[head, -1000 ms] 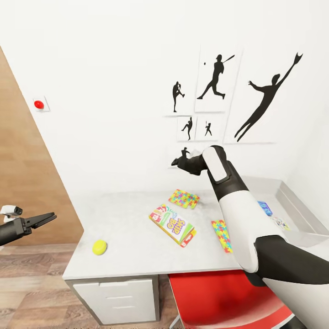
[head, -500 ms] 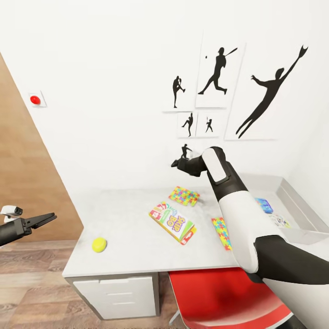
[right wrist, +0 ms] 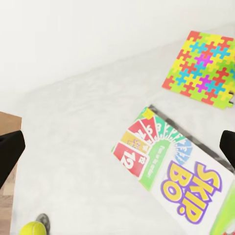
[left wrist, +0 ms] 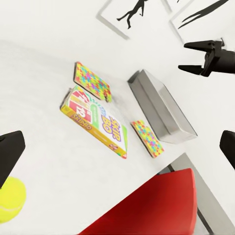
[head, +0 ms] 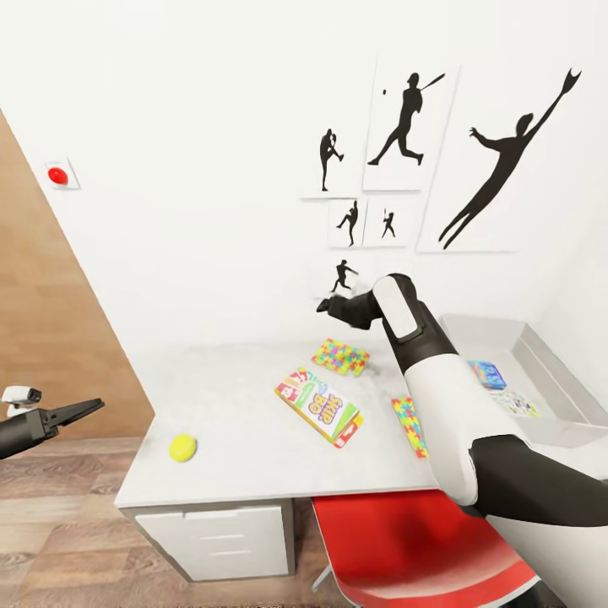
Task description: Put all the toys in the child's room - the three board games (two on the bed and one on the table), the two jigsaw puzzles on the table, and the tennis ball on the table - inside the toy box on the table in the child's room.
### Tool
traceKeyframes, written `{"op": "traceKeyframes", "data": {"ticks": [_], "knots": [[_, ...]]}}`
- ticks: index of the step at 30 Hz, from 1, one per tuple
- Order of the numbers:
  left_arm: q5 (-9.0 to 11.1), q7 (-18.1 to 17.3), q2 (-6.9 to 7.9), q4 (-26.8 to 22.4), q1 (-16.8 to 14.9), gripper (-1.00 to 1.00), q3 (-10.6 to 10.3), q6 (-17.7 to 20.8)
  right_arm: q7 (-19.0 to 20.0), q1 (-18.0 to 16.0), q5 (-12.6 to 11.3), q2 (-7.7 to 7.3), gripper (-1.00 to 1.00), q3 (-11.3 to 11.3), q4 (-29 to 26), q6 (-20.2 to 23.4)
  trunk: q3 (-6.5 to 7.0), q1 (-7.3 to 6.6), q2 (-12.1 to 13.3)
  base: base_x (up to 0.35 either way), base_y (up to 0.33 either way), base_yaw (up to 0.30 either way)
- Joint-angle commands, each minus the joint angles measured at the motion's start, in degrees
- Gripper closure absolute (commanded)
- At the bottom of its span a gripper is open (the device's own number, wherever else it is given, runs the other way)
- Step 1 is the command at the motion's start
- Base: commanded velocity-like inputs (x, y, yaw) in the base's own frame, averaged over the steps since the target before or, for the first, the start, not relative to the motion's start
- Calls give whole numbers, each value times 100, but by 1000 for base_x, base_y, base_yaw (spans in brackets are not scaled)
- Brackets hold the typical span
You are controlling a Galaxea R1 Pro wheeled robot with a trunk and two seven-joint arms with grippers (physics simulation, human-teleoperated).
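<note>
We are holding our right gripper [head: 325, 302] up above the back of the table [head: 236, 439], its fingers spread apart with nothing between them. Our left gripper [head: 80, 411] is hanging off the table's left end over the wooden floor [head: 59, 532], jaws parted and gripping nothing. On the tabletop a Skip-Bo board game [head: 319, 406] is lying between two jigsaw puzzles [head: 340, 355], the second puzzle [head: 409, 425] partly hidden behind our right forearm. The tennis ball [head: 182, 447] is sitting near the front left corner. The toy box [head: 549, 371] is resting at the right end, two flat colourful items lying inside. A red chair [head: 405, 549] is tucked under the front edge.
</note>
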Motion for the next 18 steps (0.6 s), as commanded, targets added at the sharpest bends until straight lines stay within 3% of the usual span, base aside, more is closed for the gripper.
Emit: {"op": "traceKeyframes", "data": {"ticks": [1,9,14,18], "knots": [[-4,-24,16,8,-3,-100,40,33,-60,-4,-60,-1,-100,10,14,14,-19,2,-9,0,0,0],[-9,-24,56,20,11,-100,477,-5,-60,-2,-60,-3,-100,10,44,59,-94,2,-9,0,0,0],[17,-24,103,21,20,-100,547,13,-60,-2,-60,-5,-100,16,46,63,-141,2,-9,0,0,0],[153,-24,273,-25,39,-100,580,56,-60,-2,-60,-2,-100,18,46,65,-178,2,-9,0,0,0]]}}
